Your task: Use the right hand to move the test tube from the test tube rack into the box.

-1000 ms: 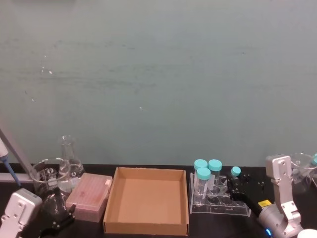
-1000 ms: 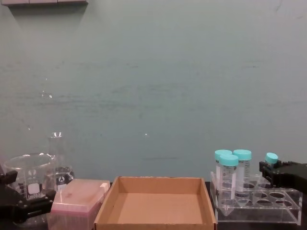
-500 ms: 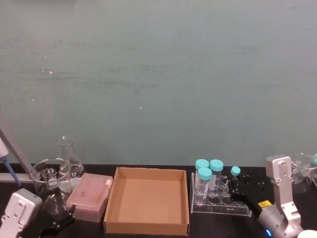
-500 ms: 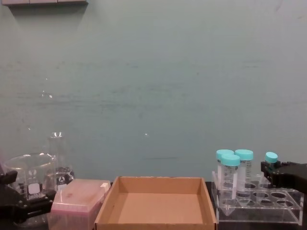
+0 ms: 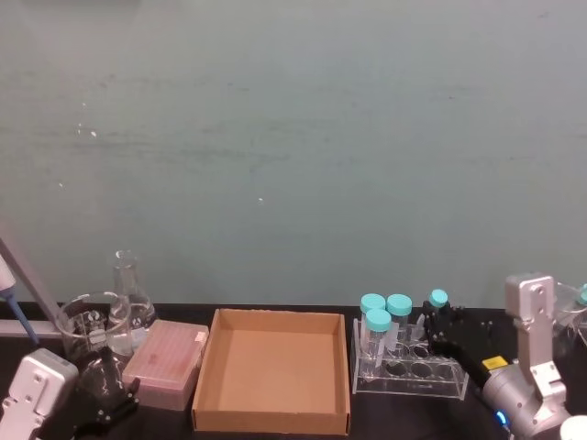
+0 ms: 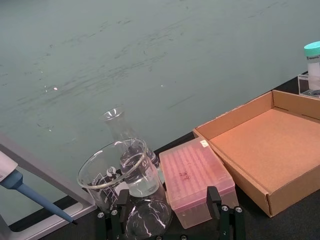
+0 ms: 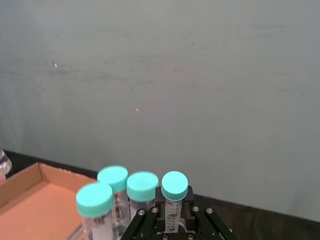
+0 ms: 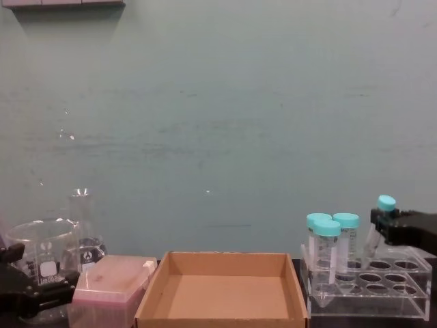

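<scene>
The task stood at an early stage: the test tube [image 8: 376, 236] was gripped but not yet carried off, and the box [image 5: 275, 362] held nothing, its brown floor bare from wall to wall. In the chest view the slim tube leaned over the right end of the test tube rack [image 8: 369, 290], with its small teal cap above the caps of the three wider tubes [image 8: 328, 236] standing in the holes at the rack's left end. Its lower part sat behind the clear acrylic, so I could not tell whether the pointed tip had cleared the top plate, though it looked at least partly drawn up. What was left, by my reading, was to finish pulling it free, carry it leftward over the neighbouring caps and the box's near wall, and let it go inside. The right claw [image 7: 172, 222] was clenched on the tube just under its cap: the right wrist view showed the two black fingers [image 7: 144, 220] pressed to either side of the clear barrel, touching nothing else. The wider tubes stood just beside it, apart from the fingers. The left claw [image 5: 110, 410] sat parked at the near left of the worktop [image 5: 394, 423], spread wide, near the glassware [image 5: 92, 321] and the pink box [image 5: 167, 362], well apart from the rack.
</scene>
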`<state>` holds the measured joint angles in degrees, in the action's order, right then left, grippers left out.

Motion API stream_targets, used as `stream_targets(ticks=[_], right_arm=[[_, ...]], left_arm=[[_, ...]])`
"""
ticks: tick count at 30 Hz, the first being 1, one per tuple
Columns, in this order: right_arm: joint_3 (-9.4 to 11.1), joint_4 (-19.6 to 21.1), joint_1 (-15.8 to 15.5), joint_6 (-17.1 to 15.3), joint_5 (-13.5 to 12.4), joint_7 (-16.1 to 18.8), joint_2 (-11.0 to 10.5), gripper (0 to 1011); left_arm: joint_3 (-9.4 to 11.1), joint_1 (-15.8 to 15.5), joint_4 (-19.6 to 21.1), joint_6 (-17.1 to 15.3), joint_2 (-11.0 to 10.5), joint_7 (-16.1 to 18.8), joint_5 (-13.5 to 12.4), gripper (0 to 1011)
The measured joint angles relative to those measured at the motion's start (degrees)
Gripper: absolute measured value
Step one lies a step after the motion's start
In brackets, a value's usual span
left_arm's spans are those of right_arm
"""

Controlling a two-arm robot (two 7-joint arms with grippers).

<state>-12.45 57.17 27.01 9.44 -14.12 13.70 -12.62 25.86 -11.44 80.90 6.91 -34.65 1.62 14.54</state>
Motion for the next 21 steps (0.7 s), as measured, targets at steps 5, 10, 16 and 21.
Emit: stream_targets(ticks=[5, 10, 16, 21], right_arm=[[1.3, 2.6, -0.7, -1.0, -0.5, 0.7, -0.1, 208], [3.0, 7.2, -1.9, -3.1, -1.2, 1.1, -0.4, 208], [4.5, 11.9, -3.0, -5.5, -1.8, 1.4, -1.2, 209], [5.0, 15.9, -3.2, -7.7, -2.1, 1.8, -1.8, 209]], left_arm=[[0.0, 0.0, 0.0, 0.0, 0.0, 0.0, 0.0, 1000], [0.0, 0.0, 0.0, 0.0, 0.0, 0.0, 0.0, 1000], [0.0, 0.0, 0.0, 0.0, 0.0, 0.0, 0.0, 1000], [0.0, 0.0, 0.0, 0.0, 0.0, 0.0, 0.0, 1000]])
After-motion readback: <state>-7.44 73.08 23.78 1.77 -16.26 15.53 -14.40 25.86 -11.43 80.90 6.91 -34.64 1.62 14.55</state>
